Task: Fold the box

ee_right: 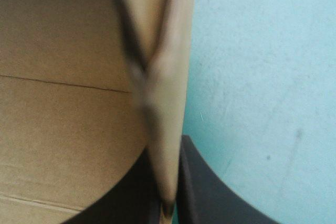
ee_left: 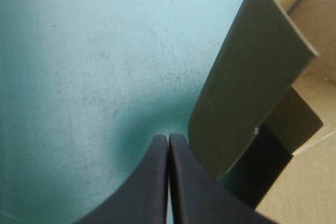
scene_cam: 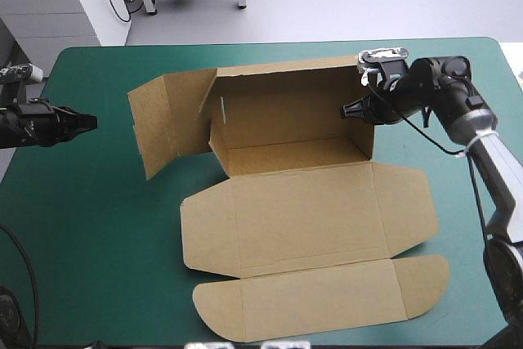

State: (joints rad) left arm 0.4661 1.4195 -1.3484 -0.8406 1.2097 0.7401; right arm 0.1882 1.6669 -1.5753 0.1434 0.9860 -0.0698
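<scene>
The box (scene_cam: 310, 202), a cut sheet of brown board partly erected, lies at the middle of the teal-green table cover (scene_cam: 98, 267). Its raised rear wall (scene_cam: 286, 100) faces the far edge, and its flat lid panel (scene_cam: 319, 300) with rounded tabs faces the near edge. The right gripper (scene_cam: 351, 109), two broad black curved fingers, is clamped on the upper edge of the upright right end wall (scene_cam: 365, 132). The right wrist view shows the board pinched edge-on, with one of the fingers (ee_right: 205, 182) on its outer face. The left gripper (scene_cam: 88, 122) sits near the left edge, fingers pressed together on nothing, apart from the left end flap (scene_cam: 163, 124), which splays outward. The step in hand appears to be moving the right wall while the left gripper stays clear of the flap. Hold the pinched wall vertical and square to the rear wall, with pressure too light to crease the board. To raise the left flap, apply the left gripper to its outer face and swing it about its crease without dragging the base across the cover. The inner finger of the right gripper is hidden behind the board. Whether any tab is tucked at the right rear corner cannot be determined.
</scene>
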